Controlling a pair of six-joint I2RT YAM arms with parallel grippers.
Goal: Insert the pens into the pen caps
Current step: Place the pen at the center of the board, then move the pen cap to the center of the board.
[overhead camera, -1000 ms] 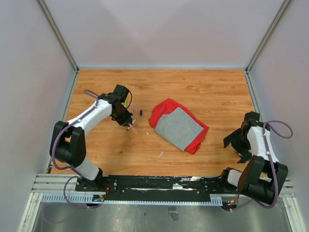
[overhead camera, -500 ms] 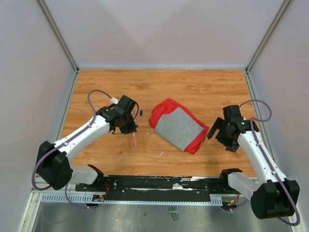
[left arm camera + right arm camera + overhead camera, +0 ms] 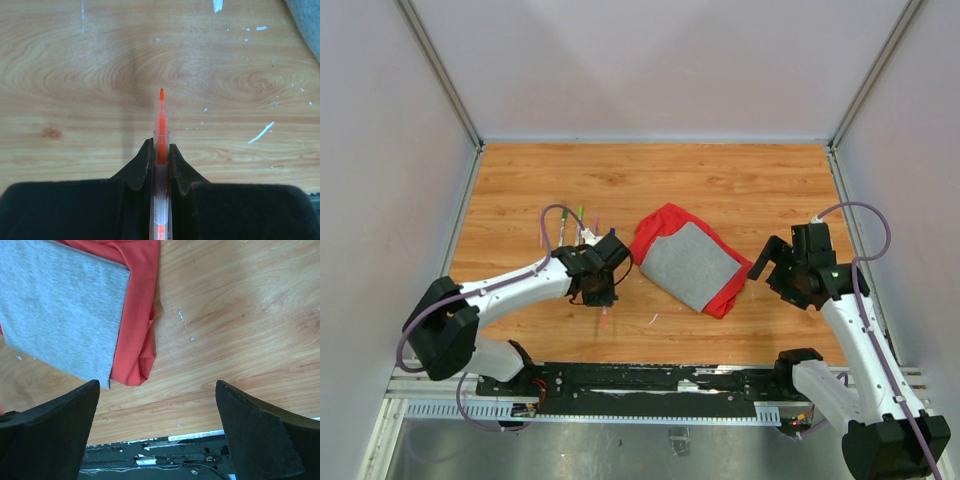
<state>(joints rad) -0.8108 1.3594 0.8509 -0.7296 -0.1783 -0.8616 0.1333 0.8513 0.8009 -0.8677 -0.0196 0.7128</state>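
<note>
Moved: both arms have shifted. The left arm has swung away from the far-left spot and now sits nearer the front edge, just left of the cloth. The right arm has unfolded from the right side toward the cloth's right edge.
Left end effector point(image 3: 161, 150): clamped on the orange pen point(image 3: 161, 117), gripping the clear barrel, with the uncapped orange nib sticking out past the fingers.
Orange pen position: lifted over bare table point(image 3: 75, 75), nib pointing forward and down, touching nothing.
Right end effector point(image 3: 156, 390): fingers wide apart and holding nothing, hovering beside the red-and-grey cloth point(image 3: 65, 300).
Loose pens point(image 3: 581, 216): lying on the table behind the left arm, now uncovered.
Pen caps: a small blue one lies on the table near the loose pens.
Meaning for task: one pen is in hand and presented, but no cap is held. The right arm probably has to fetch a cap before capping can start.
</note>
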